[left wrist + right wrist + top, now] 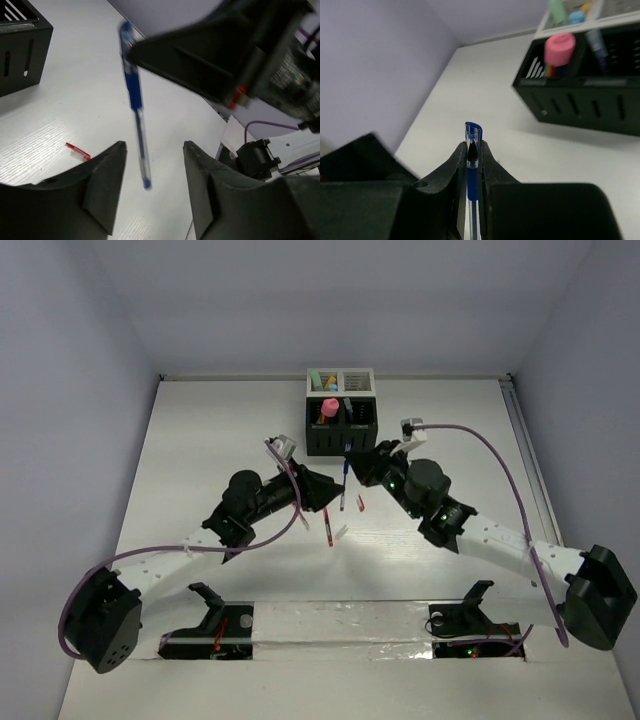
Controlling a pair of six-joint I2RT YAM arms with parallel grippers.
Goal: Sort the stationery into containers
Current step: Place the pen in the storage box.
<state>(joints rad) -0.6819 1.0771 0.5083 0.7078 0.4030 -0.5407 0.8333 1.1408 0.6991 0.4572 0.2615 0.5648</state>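
The surface [220, 430] is a white, faintly grained board. At its far centre stands a black slotted box [322, 440], with a white box [340, 370] joined to its far side. Nearer the middle lie a red pen [327, 528], a small white bit [341, 533] just beside it, and a short red piece [360, 503] close by. Pale tape strips [340, 625] run across the near edge.

Open table [215, 425] left of black box [342, 438]
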